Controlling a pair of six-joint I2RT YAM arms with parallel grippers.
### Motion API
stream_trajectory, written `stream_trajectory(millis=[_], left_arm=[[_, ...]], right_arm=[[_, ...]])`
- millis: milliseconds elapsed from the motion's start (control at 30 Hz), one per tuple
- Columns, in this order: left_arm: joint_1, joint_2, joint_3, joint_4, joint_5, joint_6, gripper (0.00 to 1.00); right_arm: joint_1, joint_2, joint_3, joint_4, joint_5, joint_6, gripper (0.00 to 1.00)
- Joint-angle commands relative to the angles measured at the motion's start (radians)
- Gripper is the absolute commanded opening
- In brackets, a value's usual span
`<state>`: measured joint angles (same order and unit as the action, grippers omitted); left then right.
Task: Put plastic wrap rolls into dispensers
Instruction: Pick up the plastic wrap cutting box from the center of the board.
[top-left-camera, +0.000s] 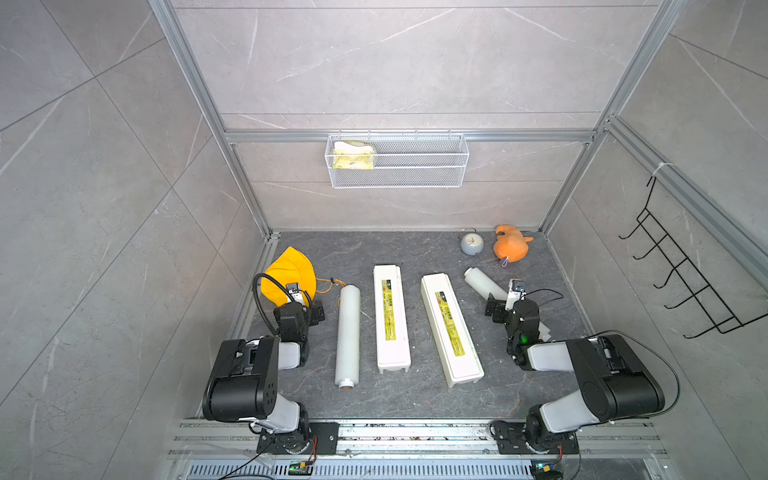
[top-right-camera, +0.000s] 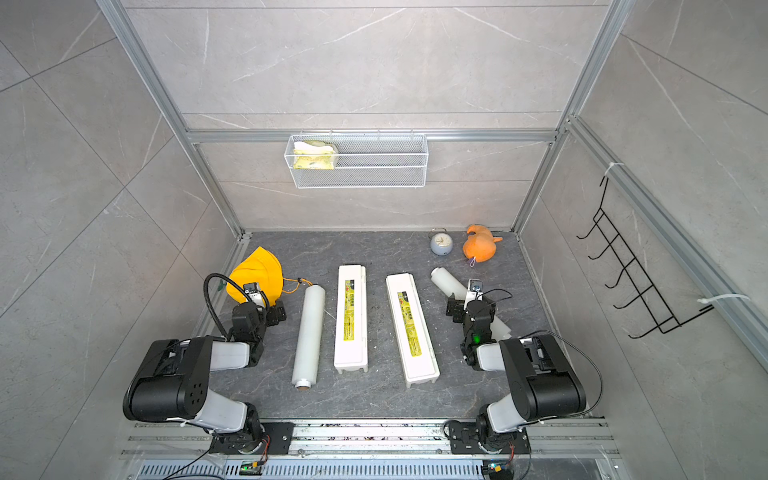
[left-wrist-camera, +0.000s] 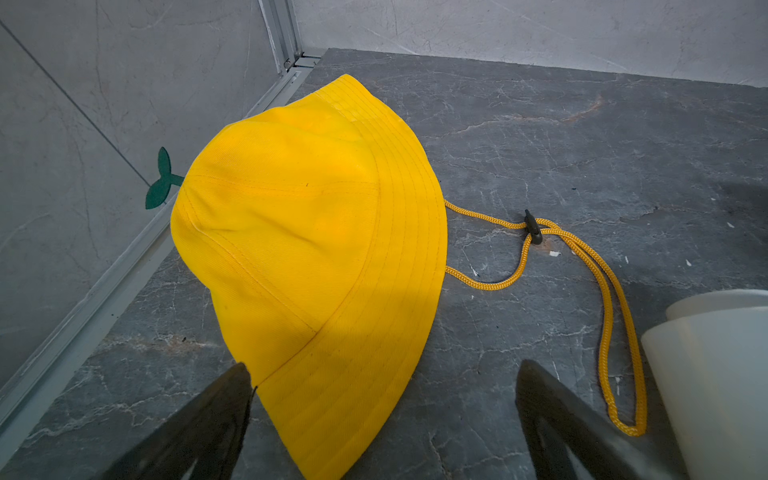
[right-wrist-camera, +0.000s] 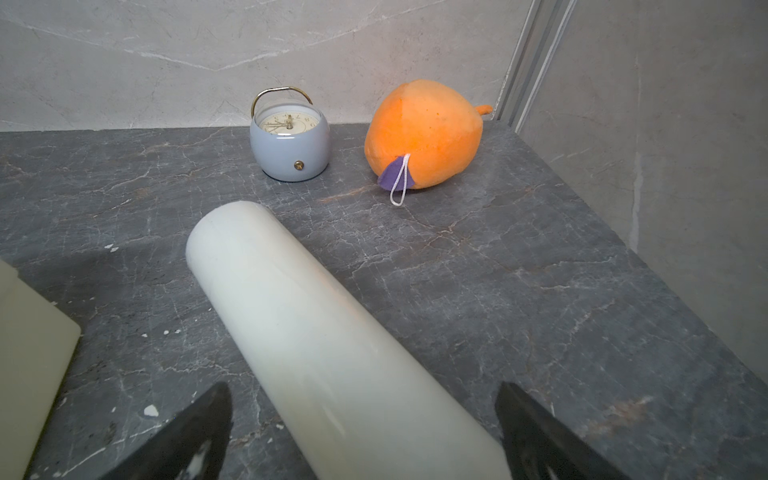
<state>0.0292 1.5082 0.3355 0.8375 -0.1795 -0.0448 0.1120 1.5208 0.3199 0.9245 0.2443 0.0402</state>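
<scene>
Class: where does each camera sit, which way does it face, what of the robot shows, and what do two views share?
Left wrist: left arm, facing the hat; left fingers show.
Right wrist: right arm, facing a roll, clock; right fingers show.
Top views: high in front, looking down at the table; both arms show.
Shared: hat, both top views too.

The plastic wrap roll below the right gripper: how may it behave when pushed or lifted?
The roll is a smooth cylinder on its side, so a sideways push would probably roll it. Its glossy film may slip. Being long, it could tilt if gripped off-centre.
</scene>
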Motion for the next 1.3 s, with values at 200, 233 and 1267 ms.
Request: stream_trajectory(millis=[200, 233, 1267], left_arm=[[0.016, -0.134, 0.103, -0.247, -0.004, -0.001, 1.0], [0.015, -0.163, 0.138, -0.326, 0.006, 0.007, 1.0], [-0.43, -0.535, 0.303, -1.035, 0.092, -0.573, 1.0]], right_arm=[[0.012, -0.128, 0.073, -0.186, -0.016, -0.021, 1.0], [0.012, -0.168, 0.105, -0.28, -0.012, -0.018, 1.0], [0.487, -0.146, 0.625, -1.52, -0.174, 0.199, 1.0]])
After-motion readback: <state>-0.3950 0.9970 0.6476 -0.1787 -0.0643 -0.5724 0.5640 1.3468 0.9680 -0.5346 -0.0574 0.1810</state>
